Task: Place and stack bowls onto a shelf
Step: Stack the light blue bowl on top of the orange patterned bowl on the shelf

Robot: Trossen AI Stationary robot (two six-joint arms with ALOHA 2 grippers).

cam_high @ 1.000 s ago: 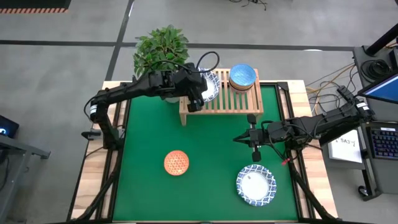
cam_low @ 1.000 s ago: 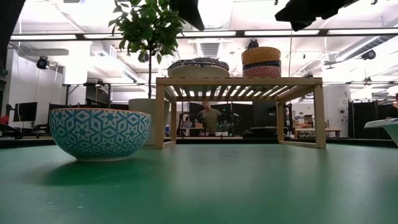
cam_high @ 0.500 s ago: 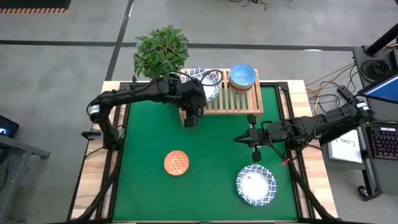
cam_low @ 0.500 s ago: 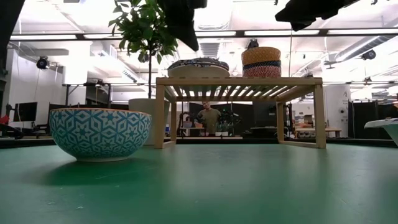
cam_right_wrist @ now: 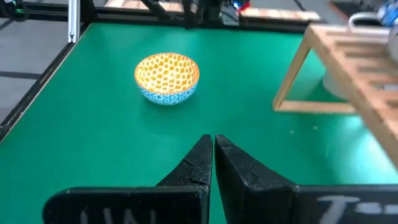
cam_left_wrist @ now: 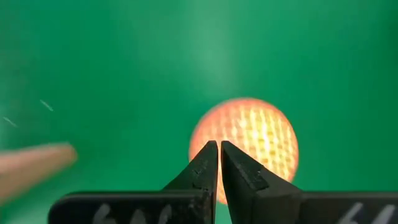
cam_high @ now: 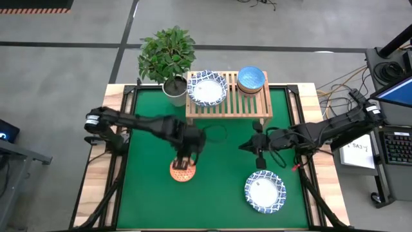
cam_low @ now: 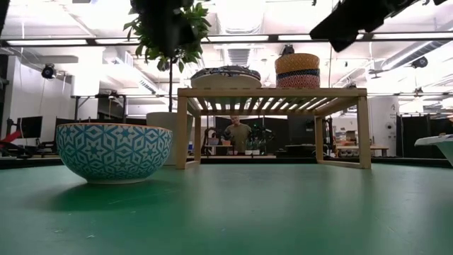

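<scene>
- Fingertips of our left gripper (cam_high: pixel 183 161) are pressed together w/ nothing between them, right above the orange bowl (cam_high: pixel 182 169) on the green mat (cam_high: pixel 219 193).
- Our right gripper (cam_high: pixel 259 158) is closed too, empty, over the mat btwn the shelf (cam_high: pixel 228 103) & the white bowl (cam_high: pixel 264 191) near the front edge.
- On the shelf we see a wide blue-rimmed bowl (cam_high: pixel 206 87) & beside it a stack of small bowls (cam_high: pixel 251 79), pale blue on top.
- Plant (cam_high: pixel 167 55) stands at the shelf's left end.

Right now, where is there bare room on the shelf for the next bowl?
The shelf has bare slats between the wide white bowl and the stack of small bowls, and along its front edge. Both back corners are taken.
</scene>
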